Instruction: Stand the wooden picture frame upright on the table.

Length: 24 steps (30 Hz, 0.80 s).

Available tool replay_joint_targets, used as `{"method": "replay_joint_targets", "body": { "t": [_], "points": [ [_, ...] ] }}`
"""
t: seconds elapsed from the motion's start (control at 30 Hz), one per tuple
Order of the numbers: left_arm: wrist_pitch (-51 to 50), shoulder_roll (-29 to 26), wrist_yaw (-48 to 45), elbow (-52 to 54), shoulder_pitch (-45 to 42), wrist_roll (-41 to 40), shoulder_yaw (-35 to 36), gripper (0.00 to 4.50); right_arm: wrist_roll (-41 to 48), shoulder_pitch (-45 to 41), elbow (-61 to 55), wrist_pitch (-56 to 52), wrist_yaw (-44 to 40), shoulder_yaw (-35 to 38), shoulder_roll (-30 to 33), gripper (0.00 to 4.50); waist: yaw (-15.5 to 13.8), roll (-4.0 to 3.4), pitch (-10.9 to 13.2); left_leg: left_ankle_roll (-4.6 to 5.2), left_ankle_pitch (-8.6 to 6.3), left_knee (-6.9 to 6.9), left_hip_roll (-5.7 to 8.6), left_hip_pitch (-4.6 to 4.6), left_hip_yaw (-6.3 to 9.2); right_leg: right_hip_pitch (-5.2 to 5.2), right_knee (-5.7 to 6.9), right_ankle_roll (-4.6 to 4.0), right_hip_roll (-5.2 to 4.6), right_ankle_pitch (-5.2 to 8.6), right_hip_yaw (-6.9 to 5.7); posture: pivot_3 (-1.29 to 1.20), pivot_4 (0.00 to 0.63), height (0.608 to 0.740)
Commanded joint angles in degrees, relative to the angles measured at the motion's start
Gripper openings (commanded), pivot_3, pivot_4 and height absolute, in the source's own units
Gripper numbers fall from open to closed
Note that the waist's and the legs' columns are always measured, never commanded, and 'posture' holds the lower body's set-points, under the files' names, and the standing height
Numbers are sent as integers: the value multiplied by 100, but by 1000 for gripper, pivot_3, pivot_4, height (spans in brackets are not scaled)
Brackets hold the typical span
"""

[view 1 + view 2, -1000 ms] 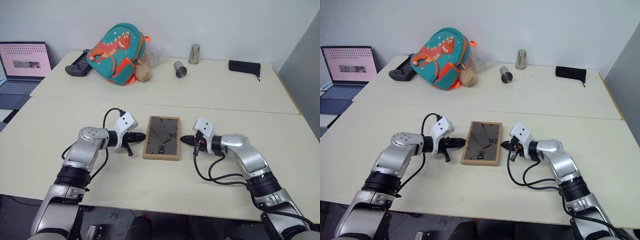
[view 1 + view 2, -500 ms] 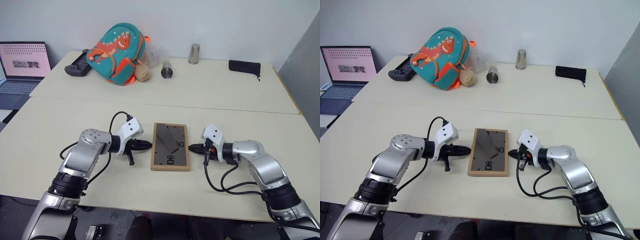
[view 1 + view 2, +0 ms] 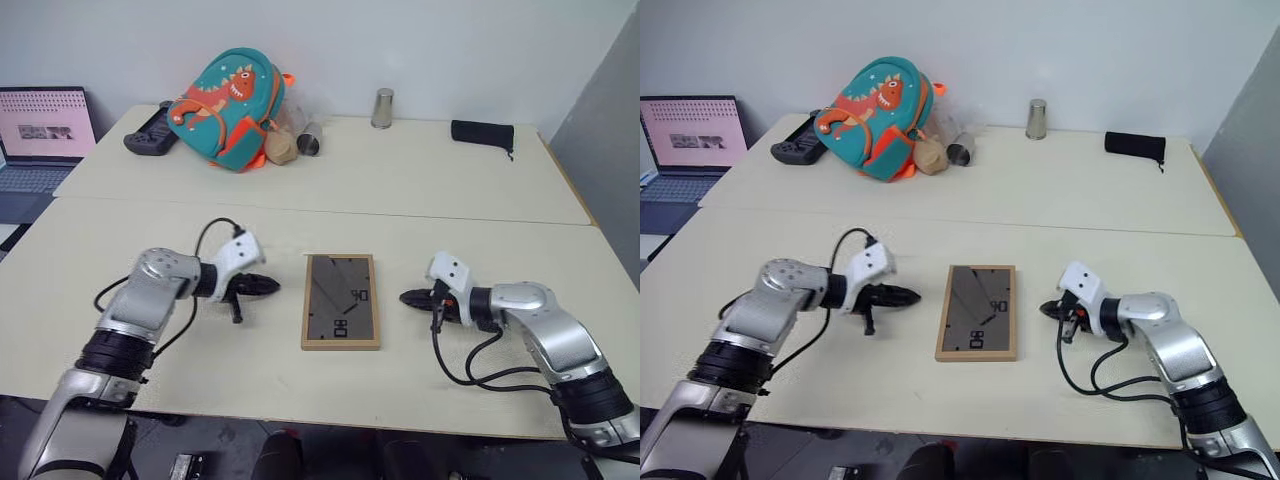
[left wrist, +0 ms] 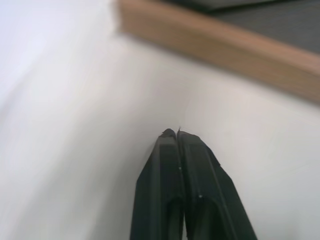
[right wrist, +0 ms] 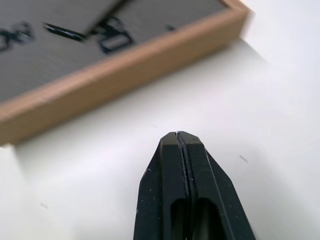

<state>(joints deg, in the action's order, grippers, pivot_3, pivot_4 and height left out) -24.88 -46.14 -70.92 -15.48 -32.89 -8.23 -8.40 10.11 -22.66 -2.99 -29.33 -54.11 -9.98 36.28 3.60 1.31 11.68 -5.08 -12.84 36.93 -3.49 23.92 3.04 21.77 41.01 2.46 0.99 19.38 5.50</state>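
Note:
The wooden picture frame point(image 3: 341, 300) lies flat on the table point(image 3: 150, 230), dark grey back panel and black marks facing up. My left gripper point(image 3: 272, 287) is shut and points at the frame's left edge from a short gap away. On the other side my right gripper point(image 3: 405, 298) is also shut, with a small gap to the right edge. The left wrist view has the shut fingertips point(image 4: 173, 133) over bare tabletop with the frame's wooden edge point(image 4: 225, 47) beyond. In the right wrist view the shut tips point(image 5: 177, 134) sit just short of the frame point(image 5: 115, 70).
On the far slab sit a teal dinosaur backpack point(image 3: 228, 95), a black game controller point(image 3: 150, 140), a metal cup on its side point(image 3: 308, 140), an upright metal cup point(image 3: 383, 108) and a black pouch point(image 3: 482, 132). A laptop point(image 3: 40, 125) stands off the table's left.
Both grippers have drawn away sideways from the frame, which now lies squarer to the table edge. The metal cup on its side has rolled left toward the backpack.

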Motion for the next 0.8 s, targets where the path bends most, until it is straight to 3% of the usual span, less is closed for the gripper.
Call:
{"method": "replay_joint_targets", "body": {
  "t": [0.03,0.2,0.33,0.5,0.57,0.7,0.8],
  "points": [
    [-229,-402,-535,16,156,-289,227,1060,-130,-232,395,619,-124,140,154,0,1,0,0,0,0,0,0,0,-1,0,0,0,0,0,1,0,150,740],
    [-2081,-645,-973,127,83,-1287,665,2060,-143,-629,1194,1061,-280,235,250,0,-16,0,1,0,0,-1,1,4,-5,2,-4,-1,-3,0,1,0,150,740],
    [-2900,-649,-909,385,133,-1675,718,3011,-143,-709,1369,1261,-451,213,236,0,-44,0,1,0,0,0,0,4,3,0,-2,0,-2,1,-8,0,150,740],
    [-5114,-111,-197,277,-351,-2531,1200,4099,-188,-603,1298,1315,-479,145,182,0,-53,2,2,0,0,1,1,5,5,-1,0,0,-3,1,-9,0,150,740],
    [-5470,-66,-74,396,-247,-2660,1141,4453,-163,-468,1113,1248,-499,137,187,0,-34,1,2,0,0,4,1,7,9,-2,1,0,-2,1,-13,0,150,740],
    [-6198,74,226,457,-192,-2970,1102,4453,-109,-163,667,1100,-555,97,219,0,-11,1,1,-1,0,1,-1,2,6,-2,2,-1,-2,1,-8,0,150,740],
    [-6655,1,250,863,-25,-3245,629,4453,-20,152,165,873,-560,55,203,0,-13,1,1,-1,0,0,-4,0,7,-3,3,-1,-1,0,-9,0,150,740]
  ]
}}
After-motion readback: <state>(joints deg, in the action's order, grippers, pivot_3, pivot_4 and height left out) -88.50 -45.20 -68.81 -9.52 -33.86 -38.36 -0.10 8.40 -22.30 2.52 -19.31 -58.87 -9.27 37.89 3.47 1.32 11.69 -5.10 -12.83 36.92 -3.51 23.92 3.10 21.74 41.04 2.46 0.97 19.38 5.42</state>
